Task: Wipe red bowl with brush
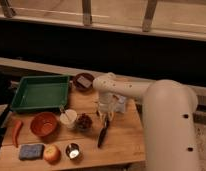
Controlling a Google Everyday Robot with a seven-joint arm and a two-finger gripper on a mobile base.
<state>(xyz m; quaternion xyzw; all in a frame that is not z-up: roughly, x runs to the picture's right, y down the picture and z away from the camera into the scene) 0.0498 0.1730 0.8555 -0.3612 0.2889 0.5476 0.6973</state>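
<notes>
Camera view: the tool [107, 114] hangs at the upper end of the black brush [103, 134] on the desk [123, 146], grip state untellable, red bowl [44, 124] apart below the green tray [40, 93].

Low over the table [127, 137], at 3 o'clock from the red bowl [44, 124]: the gripper [107, 109], covering the top end of the brush [103, 136]. Impossible to tell whether holding it or merely touching. Cut off at 5 o'clock by the bottom edge: the white arm [168, 125]. Too small to name: the grey lump in the maroon bowl [76, 83].
</notes>
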